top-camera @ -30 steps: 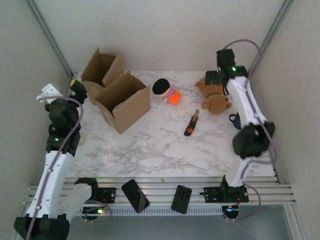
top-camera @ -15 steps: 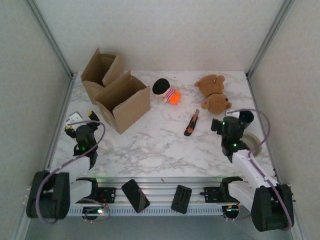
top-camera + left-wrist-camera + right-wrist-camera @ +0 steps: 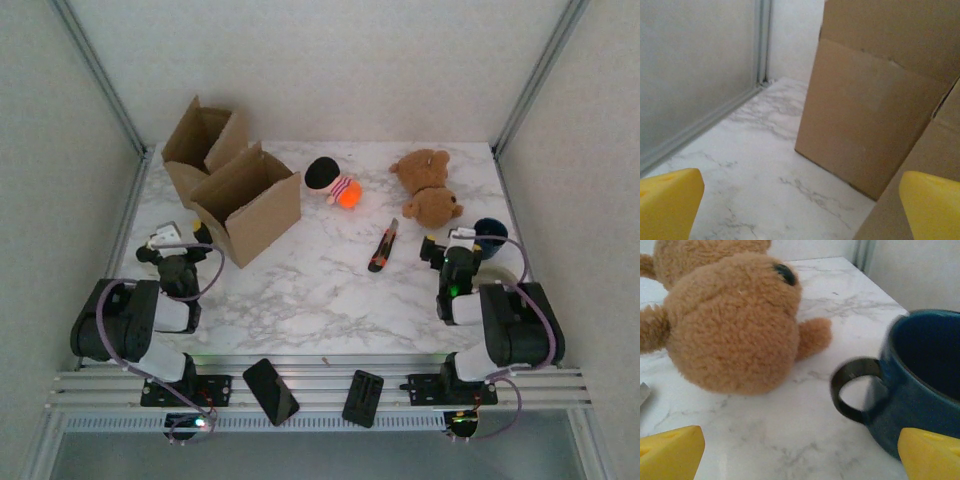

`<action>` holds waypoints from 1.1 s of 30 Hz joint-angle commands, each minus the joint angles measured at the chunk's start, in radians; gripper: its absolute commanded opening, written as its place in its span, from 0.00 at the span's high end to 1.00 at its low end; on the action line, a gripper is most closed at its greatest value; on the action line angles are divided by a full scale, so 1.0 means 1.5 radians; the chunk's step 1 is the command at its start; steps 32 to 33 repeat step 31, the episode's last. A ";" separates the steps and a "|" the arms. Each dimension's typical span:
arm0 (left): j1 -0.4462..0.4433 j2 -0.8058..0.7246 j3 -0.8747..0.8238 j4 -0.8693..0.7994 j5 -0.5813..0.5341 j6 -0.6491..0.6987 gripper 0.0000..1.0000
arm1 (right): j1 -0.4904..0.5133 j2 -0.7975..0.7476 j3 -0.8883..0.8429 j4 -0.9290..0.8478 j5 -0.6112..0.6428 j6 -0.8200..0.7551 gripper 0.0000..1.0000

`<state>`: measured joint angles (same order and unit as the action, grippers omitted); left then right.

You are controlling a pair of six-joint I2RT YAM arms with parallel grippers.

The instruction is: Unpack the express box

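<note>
L jaws: wide apart, nothing between.
L gripper (image 3: 176,238): low over table (image 3: 300,290), just left of box (image 3: 250,205), aimed at far wall.
L arm: folded down, elbow back by its base, near-left of box.
R jaws: wide apart, empty.
R gripper (image 3: 458,243): low, well right of box, facing teddy (image 3: 735,325) and mug (image 3: 925,385).
R arm: folded down likewise.
Box: open, flaps up; 2nd box (image 3: 200,135) just behind.
Knife (image 3: 383,246): right of box.
</note>
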<state>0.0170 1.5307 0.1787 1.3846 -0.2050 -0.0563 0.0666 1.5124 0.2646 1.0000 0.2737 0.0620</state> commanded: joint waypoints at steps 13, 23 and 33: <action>0.012 0.006 0.018 -0.032 0.046 -0.010 0.00 | -0.006 0.020 0.080 -0.095 -0.119 -0.018 0.01; 0.014 0.007 0.020 -0.035 0.050 -0.013 0.00 | -0.005 0.021 0.081 -0.096 -0.119 -0.018 0.01; 0.014 0.007 0.017 -0.032 0.050 -0.011 0.00 | -0.005 0.020 0.081 -0.095 -0.120 -0.018 0.01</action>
